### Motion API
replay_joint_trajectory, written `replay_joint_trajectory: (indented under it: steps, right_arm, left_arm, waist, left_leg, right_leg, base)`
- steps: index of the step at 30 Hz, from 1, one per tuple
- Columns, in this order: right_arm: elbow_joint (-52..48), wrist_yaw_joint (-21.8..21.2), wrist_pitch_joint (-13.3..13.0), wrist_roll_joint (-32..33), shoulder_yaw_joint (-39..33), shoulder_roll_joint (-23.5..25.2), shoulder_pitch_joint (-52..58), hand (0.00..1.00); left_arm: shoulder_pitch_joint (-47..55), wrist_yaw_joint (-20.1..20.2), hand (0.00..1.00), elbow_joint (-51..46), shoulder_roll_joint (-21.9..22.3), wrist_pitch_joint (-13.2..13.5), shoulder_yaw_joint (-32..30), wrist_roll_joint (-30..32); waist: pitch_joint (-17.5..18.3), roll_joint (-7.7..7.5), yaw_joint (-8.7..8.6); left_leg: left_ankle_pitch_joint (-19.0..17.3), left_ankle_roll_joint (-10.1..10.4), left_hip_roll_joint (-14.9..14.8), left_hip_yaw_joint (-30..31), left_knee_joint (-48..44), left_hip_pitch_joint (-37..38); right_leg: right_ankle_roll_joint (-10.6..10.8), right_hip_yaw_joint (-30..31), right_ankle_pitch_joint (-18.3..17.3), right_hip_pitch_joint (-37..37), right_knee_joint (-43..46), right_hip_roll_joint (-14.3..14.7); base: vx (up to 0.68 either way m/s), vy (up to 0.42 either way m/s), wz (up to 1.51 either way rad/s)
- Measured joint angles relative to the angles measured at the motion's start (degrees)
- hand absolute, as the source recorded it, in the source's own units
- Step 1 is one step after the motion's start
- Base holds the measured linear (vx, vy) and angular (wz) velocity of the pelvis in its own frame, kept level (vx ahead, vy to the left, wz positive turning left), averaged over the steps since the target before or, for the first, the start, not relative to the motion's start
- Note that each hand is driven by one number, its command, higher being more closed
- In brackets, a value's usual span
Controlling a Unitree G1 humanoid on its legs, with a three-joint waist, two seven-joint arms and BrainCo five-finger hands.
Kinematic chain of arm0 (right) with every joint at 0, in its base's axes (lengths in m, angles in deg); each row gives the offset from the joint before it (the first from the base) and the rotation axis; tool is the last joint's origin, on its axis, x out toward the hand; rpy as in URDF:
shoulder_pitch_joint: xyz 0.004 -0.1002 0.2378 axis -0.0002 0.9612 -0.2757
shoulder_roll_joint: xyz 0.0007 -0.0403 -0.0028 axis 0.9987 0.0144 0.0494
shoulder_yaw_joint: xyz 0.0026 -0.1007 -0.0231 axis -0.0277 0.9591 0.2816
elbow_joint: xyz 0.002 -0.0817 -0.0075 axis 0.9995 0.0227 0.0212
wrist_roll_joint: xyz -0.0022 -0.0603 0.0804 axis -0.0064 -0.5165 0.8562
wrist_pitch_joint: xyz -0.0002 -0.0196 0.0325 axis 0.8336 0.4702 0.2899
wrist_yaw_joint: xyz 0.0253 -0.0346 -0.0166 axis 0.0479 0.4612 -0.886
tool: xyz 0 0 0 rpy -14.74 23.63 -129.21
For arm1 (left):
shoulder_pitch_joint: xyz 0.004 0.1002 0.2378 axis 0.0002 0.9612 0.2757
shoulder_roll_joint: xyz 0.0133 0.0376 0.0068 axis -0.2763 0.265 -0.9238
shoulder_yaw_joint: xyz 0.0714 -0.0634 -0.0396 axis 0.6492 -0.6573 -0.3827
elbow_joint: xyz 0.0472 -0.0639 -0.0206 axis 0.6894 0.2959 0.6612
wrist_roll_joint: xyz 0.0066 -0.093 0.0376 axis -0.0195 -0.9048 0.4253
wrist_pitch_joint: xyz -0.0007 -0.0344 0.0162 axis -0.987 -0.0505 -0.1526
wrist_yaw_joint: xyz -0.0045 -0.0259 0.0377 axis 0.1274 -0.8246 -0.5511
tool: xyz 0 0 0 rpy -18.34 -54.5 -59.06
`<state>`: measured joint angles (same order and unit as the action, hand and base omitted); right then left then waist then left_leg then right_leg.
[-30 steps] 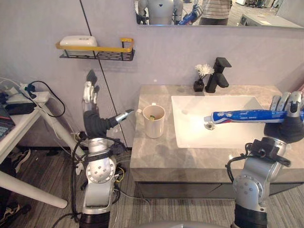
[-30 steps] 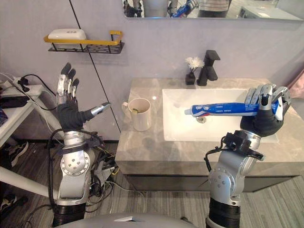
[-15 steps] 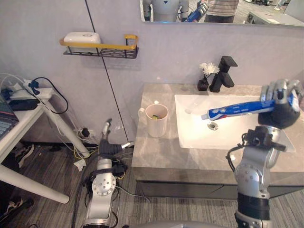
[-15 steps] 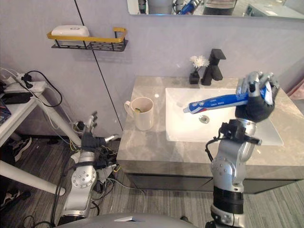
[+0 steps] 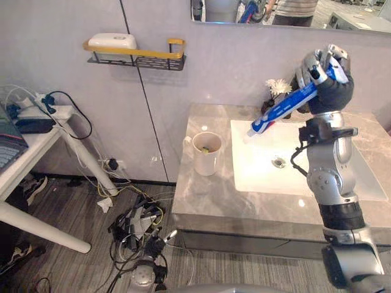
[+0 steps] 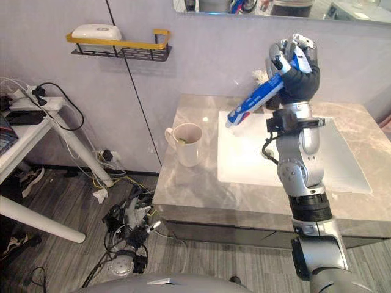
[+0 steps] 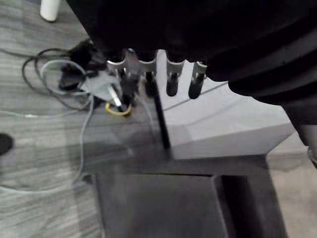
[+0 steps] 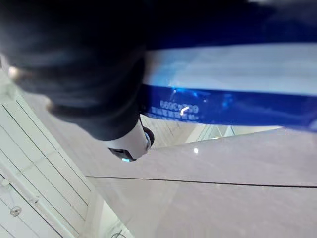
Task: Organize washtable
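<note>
My right hand (image 5: pixel 327 79) is raised above the back of the white sink (image 5: pixel 293 177), shut on a blue toothpaste tube (image 5: pixel 286 108). The tube slants down to my left, its white cap end (image 5: pixel 253 129) above the sink's left rim. In the right wrist view the tube (image 8: pixel 223 99) crosses the palm, with the thumb (image 8: pixel 131 144) curled under it. A cream mug (image 5: pixel 208 152) with something small inside stands on the grey marble counter (image 5: pixel 208 201), left of the sink. My left hand (image 5: pixel 154 243) hangs low by the floor, its fingers (image 7: pixel 171 79) straight and holding nothing.
A yellow-railed wall shelf (image 5: pixel 137 54) carries a white soap box (image 5: pixel 112 41). White flowers (image 5: pixel 278 85) stand at the counter's back. A white side table (image 5: pixel 27 152) with a power strip stands at the left. Tangled cables (image 5: pixel 137 217) lie on the floor beside the cabinet.
My right hand has lifted the tube and swung it left, tipping the cap end down. My left arm has dropped from raised to near the floor. The camera has shifted too.
</note>
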<state>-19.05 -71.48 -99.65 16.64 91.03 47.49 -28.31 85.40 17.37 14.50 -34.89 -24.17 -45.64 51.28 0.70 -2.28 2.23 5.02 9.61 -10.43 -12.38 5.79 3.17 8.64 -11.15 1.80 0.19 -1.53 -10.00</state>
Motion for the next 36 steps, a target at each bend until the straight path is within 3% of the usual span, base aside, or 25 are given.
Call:
replay_joint_trajectory:
  steps: [6, 18, 30, 36]
  right_arm:
    - [0.1, -2.1, 1.0, 0.0, 5.2, -2.4, -6.8, 1.0]
    - [6.7, -1.6, 2.1, 0.0, 11.1, -3.4, -16.3, 1.0]
    - [6.7, -1.2, 3.1, 0.0, 11.4, -3.4, -16.8, 1.0]
    - [6.7, -1.4, 3.4, 0.0, 13.9, -3.4, -16.8, 1.0]
  left_arm:
    - [0.1, 0.5, 0.0, 4.6, -1.1, -0.2, 0.7, -0.3]
    - [-0.5, 0.6, 0.0, 5.7, -1.8, -0.2, 2.5, -2.0]
    - [-0.6, 0.6, 0.0, 5.7, -2.0, -0.1, 2.6, -2.4]
    - [-1.0, 0.5, 0.0, 5.7, -2.7, -0.1, 2.6, -2.4]
  waist:
    - [-0.4, -1.29, 0.35]
    - [-0.4, -1.63, 1.54]
    - [-0.6, -1.88, 1.62]
    - [-1.1, -2.75, 1.65]
  left_leg:
    - [0.5, -0.1, -0.3, 0.1, 0.1, -0.5]
    - [1.5, 0.2, -1.2, 0.4, 0.2, -2.0]
    - [1.9, 0.4, -1.7, 1.6, 0.2, -2.9]
    - [1.9, 0.4, -1.7, 1.6, 0.2, -3.8]
  right_leg:
    - [-0.3, 0.0, 0.3, -0.3, 0.0, 0.3]
    - [-1.0, -0.2, 1.5, -1.2, -1.2, 1.3]
    - [-1.0, -1.2, 1.7, -1.2, -1.7, 1.8]
    - [-1.0, -1.4, 1.7, -1.9, -1.8, 1.8]
  base:
    - [-0.04, -0.006, 0.01]
    - [-0.01, -0.002, 0.01]
    - [0.0, -0.005, 0.03]
    - [0.0, 0.002, 0.02]
